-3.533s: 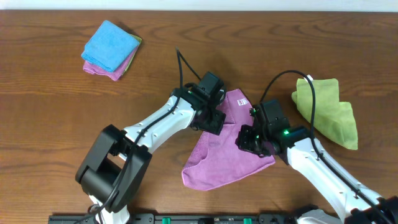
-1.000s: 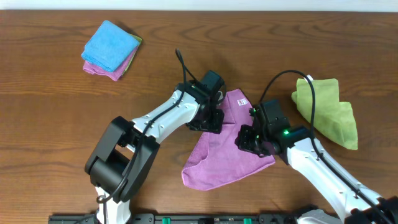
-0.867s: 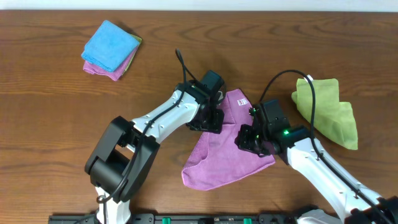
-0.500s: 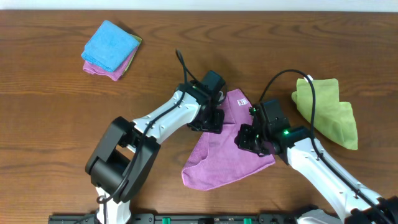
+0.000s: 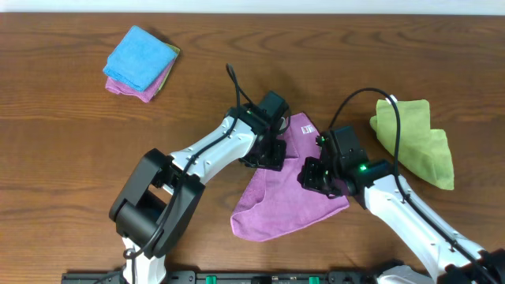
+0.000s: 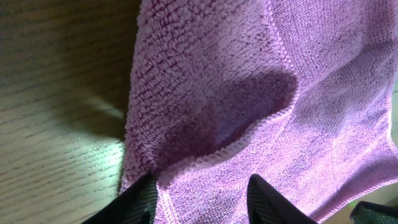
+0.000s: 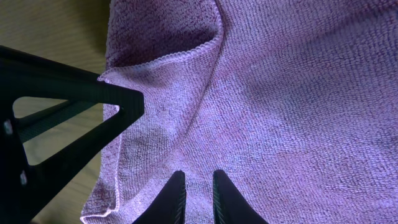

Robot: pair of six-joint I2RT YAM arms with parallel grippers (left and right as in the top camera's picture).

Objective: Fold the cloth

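In the overhead view, the cloth (image 5: 284, 197) lay flat-ish on the desk (image 5: 63, 158) just right of the frame's centre, a lilac shape running from a narrow top corner with a small white tag (image 5: 308, 128) down to a broad rounded bottom edge. The left fingers (image 5: 271, 158) were down on its upper left edge, and the right fingers (image 5: 313, 178) were above its middle, the two close together but apart. A lime-green cloth (image 5: 418, 142) sat crumpled well off to the right, and a folded blue cloth (image 5: 140, 57) topped a small stack in the upper left corner of the frame. In the left wrist view, the cloth (image 6: 249, 93) filled the centre and right of the frame, with a hemmed flap curling over itself and casting a dark shadow near the middle, and bare desk (image 6: 50, 124) showed on the left. The left fingers (image 6: 140, 202) stood spread at the bottom edge, straddling the cloth's hem, released rather than pinching. In the right wrist view, the cloth (image 7: 298, 93) covered nearly everything, a hemmed fold crossing the upper left, with a strip of desk (image 7: 50, 25) in the top left corner. The right fingers (image 7: 171, 199) at the bottom centre were slightly apart above the cloth, holding nothing. A black angular part of the left arm (image 7: 62, 99) reached in from the left edge, its tip over the cloth's left border.
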